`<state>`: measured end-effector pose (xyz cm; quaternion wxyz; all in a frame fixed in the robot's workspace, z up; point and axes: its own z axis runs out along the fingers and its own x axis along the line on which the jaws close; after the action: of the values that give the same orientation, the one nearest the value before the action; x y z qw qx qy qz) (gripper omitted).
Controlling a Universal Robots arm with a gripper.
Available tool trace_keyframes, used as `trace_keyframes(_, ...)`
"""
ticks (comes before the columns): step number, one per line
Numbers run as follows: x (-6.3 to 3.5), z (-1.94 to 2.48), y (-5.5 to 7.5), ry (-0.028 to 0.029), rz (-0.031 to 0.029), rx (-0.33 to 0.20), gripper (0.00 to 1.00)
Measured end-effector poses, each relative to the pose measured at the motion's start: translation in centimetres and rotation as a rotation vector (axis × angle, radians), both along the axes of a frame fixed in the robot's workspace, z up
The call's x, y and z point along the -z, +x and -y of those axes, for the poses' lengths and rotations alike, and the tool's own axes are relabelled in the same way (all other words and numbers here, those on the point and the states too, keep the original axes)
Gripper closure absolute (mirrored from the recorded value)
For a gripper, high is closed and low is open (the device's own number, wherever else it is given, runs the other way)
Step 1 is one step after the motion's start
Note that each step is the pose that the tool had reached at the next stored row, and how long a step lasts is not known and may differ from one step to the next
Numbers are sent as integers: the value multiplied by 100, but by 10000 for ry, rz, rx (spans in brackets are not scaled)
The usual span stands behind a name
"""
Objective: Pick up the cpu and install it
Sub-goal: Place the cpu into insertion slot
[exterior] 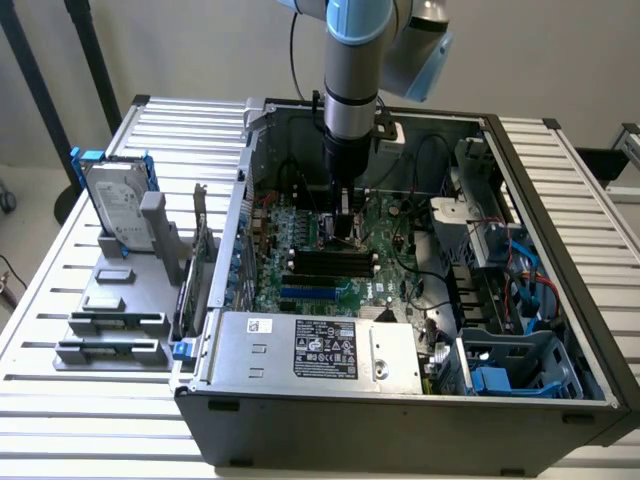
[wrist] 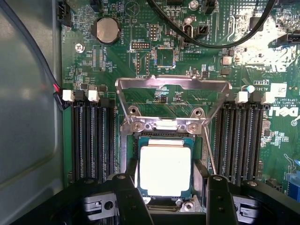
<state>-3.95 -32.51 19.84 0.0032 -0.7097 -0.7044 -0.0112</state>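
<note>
The cpu point(wrist: 165, 168), a small square chip with a shiny silver top and a thin green rim, lies level in or just over the motherboard socket point(wrist: 164, 132), whose metal load frame point(wrist: 173, 83) is swung up. My gripper point(wrist: 168, 187) straddles it, one dark finger point(wrist: 126, 197) on each side, closed against its edges. In the exterior view my gripper point(exterior: 346, 232) reaches straight down into the open computer case point(exterior: 400, 400), low over the green motherboard point(exterior: 330, 265).
Black memory slots point(wrist: 91, 140) flank the socket on both sides. Black cables point(wrist: 211, 42) cross the board beyond it. Outside the case, at the exterior view's left, a grey rack point(exterior: 115, 300) holds a silver hard drive point(exterior: 118, 205) with a blue bracket.
</note>
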Motion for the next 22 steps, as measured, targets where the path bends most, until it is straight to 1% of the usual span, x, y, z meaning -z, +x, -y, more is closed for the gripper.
trace_keyframes(6, 2, 0, -1, 0, 0, 15, 45)
trace_keyframes(7, 3, 0, 0, 1, 0, 19, 44)
trace_keyframes(9, 3, 0, 0, 0, 0, 28, 44)
trace_keyframes(10, 3, 0, 0, 0, 0, 33, 37)
trace_keyframes(15, 3, -1, 0, 1, 1, 53, 37)
trace_keyframes(22, 3, -14, 0, 0, 0, 68, 37)
